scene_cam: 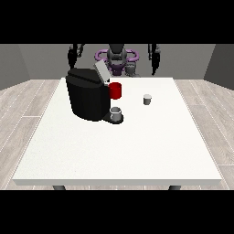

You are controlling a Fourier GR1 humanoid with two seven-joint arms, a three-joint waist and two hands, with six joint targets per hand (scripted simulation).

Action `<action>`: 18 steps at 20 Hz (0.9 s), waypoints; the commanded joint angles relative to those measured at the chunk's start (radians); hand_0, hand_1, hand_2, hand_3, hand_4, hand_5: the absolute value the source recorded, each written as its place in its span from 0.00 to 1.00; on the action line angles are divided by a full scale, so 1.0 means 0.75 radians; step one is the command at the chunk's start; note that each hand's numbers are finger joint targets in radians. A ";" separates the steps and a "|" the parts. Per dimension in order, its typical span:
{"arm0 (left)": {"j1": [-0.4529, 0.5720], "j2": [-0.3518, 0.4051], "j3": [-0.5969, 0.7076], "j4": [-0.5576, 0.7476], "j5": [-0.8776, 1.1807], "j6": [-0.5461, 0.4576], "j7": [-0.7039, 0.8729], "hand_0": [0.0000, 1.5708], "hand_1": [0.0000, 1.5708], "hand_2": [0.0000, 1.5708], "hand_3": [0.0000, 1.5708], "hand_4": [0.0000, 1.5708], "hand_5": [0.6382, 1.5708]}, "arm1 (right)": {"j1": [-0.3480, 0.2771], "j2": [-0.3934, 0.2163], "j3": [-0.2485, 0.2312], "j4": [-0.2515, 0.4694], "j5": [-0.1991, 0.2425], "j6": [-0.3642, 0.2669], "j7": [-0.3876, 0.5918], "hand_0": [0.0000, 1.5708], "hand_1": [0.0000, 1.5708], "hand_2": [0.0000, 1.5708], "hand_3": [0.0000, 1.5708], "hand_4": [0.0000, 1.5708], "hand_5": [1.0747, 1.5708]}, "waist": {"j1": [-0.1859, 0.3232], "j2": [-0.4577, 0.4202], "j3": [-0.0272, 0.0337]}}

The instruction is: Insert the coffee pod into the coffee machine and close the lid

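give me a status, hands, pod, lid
Both hands, view's left and right, raised behind table, holding nothing. Pod on table, untouched. Machine lid up. Nothing in the way.

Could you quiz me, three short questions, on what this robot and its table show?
1. True or false: the lid of the coffee machine is shut.
2. Which lies nearer the machine: A, the grey cup, or B, the small coffee pod?
3. Fill in: neither robot hand touches the ____.

Key: 1 false, it stands raised. 2 A, on the machine's base. 3 pod, or anything on the white table; both hands hang raised beside the robot.
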 commanded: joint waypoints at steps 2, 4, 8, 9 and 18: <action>-0.043 -0.069 -0.051 0.012 -0.027 0.019 -0.026 0.00 0.00 0.00 0.00 0.15 1.00 | 0.015 0.010 0.003 0.061 0.051 -0.014 -0.023 0.00 0.00 0.00 0.00 0.08 1.00 | 0.031 -0.016 0.0228; 0.038 -0.022 -0.027 -0.015 0.008 -0.060 -0.111 0.00 0.00 0.00 0.00 0.15 1.00 | 0.028 0.013 -0.021 0.050 0.012 -0.010 0.045 0.00 0.00 0.00 0.00 0.08 1.00 | 0.069 -0.058 0.0226; 0.038 0.038 -0.010 -0.009 -0.045 -0.067 -0.196 0.00 0.00 0.00 0.00 0.17 1.00 | 0.032 0.125 -0.120 0.063 0.005 -0.195 -0.139 0.00 0.00 0.00 0.00 0.07 1.00 | 0.051 -0.050 0.0236; 0.013 0.062 0.008 0.014 -0.089 -0.033 -0.167 0.00 0.00 0.00 0.00 0.20 1.00 | 0.092 0.127 -0.062 0.019 0.029 -0.169 -0.129 0.00 0.00 0.00 0.00 0.06 1.00 | -0.003 -0.076 0.0231; -0.291 0.255 0.194 0.268 -0.080 -0.119 0.003 0.00 0.00 0.00 0.00 0.00 1.00 | 0.045 0.142 0.003 -0.080 0.046 -0.176 -0.064 0.00 0.00 0.00 0.00 0.11 1.00 | -0.094 0.027 0.0226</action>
